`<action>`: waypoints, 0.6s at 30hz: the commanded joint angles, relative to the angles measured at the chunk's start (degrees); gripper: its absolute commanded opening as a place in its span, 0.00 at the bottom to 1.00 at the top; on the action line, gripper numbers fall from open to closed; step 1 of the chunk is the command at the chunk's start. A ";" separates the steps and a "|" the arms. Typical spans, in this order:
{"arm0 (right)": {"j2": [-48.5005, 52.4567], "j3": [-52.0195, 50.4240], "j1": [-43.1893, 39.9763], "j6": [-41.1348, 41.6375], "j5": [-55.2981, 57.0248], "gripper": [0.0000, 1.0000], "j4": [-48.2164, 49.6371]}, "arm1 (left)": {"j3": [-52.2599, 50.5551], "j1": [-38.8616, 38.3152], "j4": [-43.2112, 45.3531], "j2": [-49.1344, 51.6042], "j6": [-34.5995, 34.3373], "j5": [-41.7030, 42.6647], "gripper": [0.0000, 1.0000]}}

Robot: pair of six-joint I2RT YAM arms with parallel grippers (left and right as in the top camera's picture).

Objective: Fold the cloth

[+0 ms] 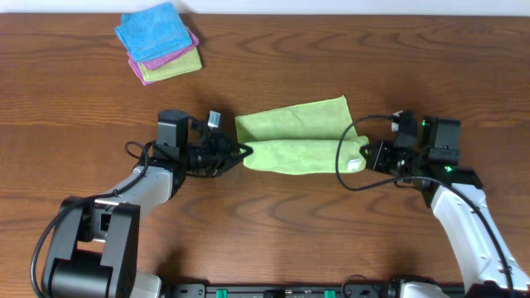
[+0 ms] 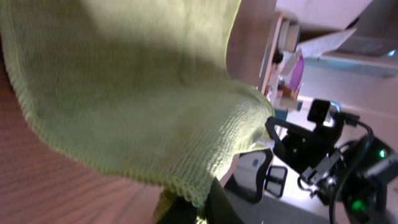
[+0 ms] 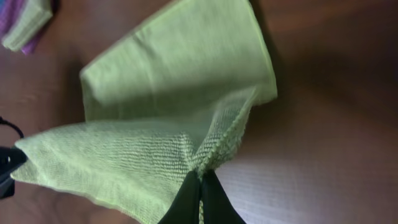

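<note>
The lime-green cloth (image 1: 294, 136) lies in the middle of the wooden table, its near part lifted and doubled over. My left gripper (image 1: 243, 151) is shut on the cloth's near left corner; in the left wrist view the cloth (image 2: 124, 93) hangs over the fingers (image 2: 202, 208). My right gripper (image 1: 361, 159) is shut on the near right corner; in the right wrist view the black fingers (image 3: 200, 186) pinch the bunched cloth edge (image 3: 155, 124). The far half of the cloth rests flat on the table.
A stack of folded cloths, blue (image 1: 153, 31) on top of pink-purple and yellow-green ones, sits at the far left of the table. It also shows at the top left corner of the right wrist view (image 3: 22, 18). Cables trail by both wrists.
</note>
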 commanded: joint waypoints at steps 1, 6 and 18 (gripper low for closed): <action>0.09 0.52 2.82 1.86 1.84 0.01 2.84 | 0.90 -0.66 1.22 -0.63 -3.48 -4.04 0.06; 2.62 0.52 8.17 3.72 8.76 0.01 10.60 | 0.90 -0.70 3.32 -0.59 -4.59 -10.45 0.06; 14.27 0.55 10.36 4.44 12.13 0.01 27.19 | 5.07 -0.66 8.48 4.37 -5.86 -19.34 0.06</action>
